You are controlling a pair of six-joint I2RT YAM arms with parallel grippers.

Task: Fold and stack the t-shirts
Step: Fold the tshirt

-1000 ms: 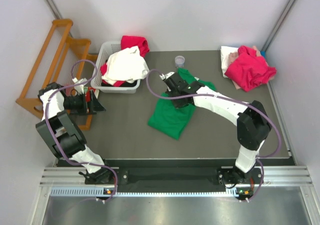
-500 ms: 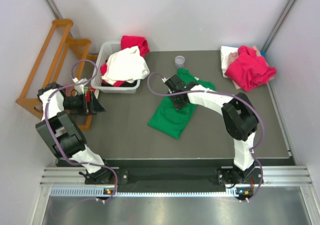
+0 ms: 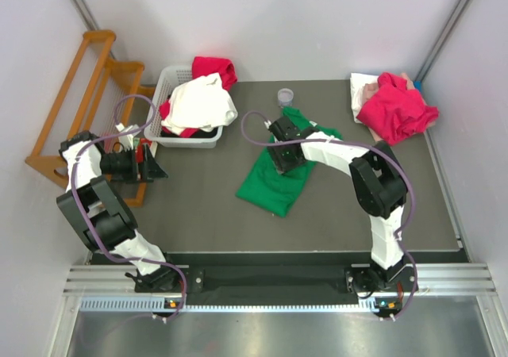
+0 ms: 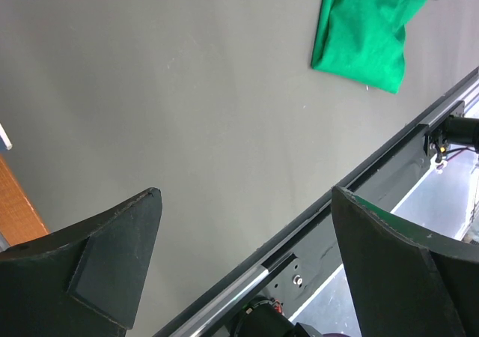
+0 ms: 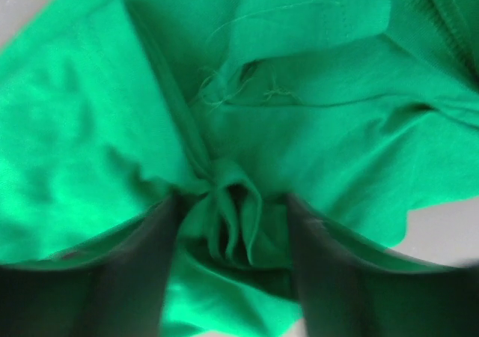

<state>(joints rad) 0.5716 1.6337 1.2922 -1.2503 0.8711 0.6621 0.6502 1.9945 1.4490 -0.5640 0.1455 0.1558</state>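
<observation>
A bright green t-shirt [image 3: 274, 184] lies partly folded in the middle of the dark table and shows at the top of the left wrist view [image 4: 359, 30]. My right gripper [image 3: 284, 155] is down on its upper part. In the right wrist view its jaws [image 5: 232, 225] stand apart, open, with a crumpled ridge of the green cloth [image 5: 337, 150] still bunched between them. My left gripper [image 3: 155, 166] hovers wide open at the table's left edge, with nothing between its fingers [image 4: 245, 195]. A magenta-red tee [image 3: 394, 107] lies heaped at the back right on a pale one [image 3: 362, 87].
A white basket [image 3: 170, 79] at the back left holds a white tee [image 3: 198, 103] and a red one [image 3: 216, 69]. A small clear cup [image 3: 286, 97] stands behind the green shirt. A wooden rack [image 3: 95, 95] stands off the table's left side.
The right gripper's jaws have parted from shut, letting go of the green cloth. The right arm's elbow has drawn in towards the shirt. The left arm has not moved.
</observation>
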